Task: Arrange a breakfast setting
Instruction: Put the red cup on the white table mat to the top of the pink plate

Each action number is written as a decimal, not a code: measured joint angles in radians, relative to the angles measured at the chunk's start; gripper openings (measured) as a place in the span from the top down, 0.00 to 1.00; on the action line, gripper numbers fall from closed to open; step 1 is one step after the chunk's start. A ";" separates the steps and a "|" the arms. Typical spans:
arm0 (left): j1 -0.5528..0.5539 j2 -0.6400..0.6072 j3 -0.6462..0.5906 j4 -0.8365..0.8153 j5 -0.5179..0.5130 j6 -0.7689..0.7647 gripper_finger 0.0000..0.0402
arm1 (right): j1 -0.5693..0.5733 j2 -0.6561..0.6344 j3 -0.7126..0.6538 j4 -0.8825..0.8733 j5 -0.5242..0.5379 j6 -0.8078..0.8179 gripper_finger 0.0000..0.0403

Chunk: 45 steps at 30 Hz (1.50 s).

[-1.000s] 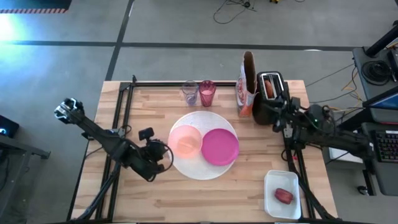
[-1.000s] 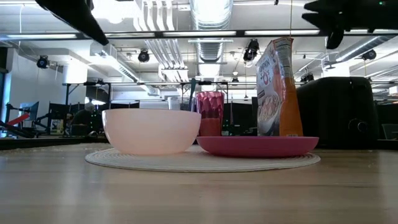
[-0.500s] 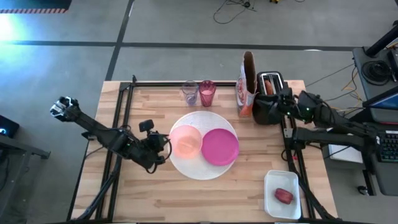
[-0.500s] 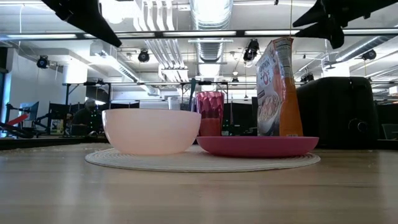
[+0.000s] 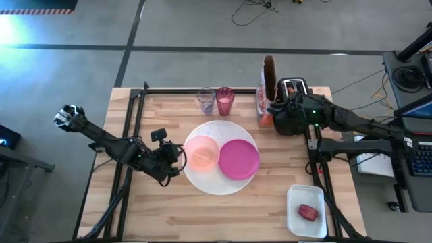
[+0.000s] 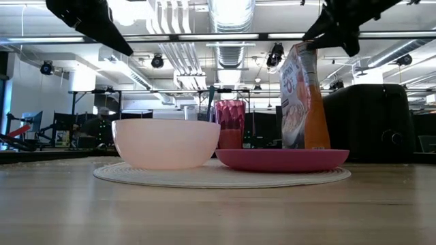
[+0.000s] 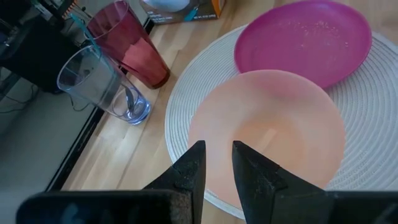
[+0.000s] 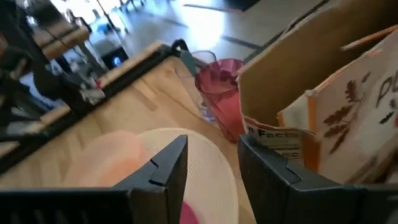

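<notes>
Standing at twelve to one o'clock of the large white round plate (image 5: pixel 221 156): clear tumbler (image 5: pixel 206 100), pink translucent cup (image 5: pixel 225 100), cereal box (image 5: pixel 267 91), black toaster (image 5: pixel 293 104). Holding pale pink bowl (image 5: pixel 202 153) and smaller magenta plate (image 5: pixel 239 159) side by side. Hovering at nine o'clock, left gripper (image 7: pixel 217 171) slightly parted, empty; right gripper (image 8: pixel 211 163) by the box, released.

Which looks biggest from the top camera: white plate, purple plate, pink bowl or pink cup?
1. white plate
2. purple plate
3. pink bowl
4. pink cup
</notes>
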 joint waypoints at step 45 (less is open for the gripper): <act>-0.004 -0.019 -0.055 0.011 0.049 0.003 0.85 | 0.151 0.792 0.719 -0.474 0.152 -0.551 0.68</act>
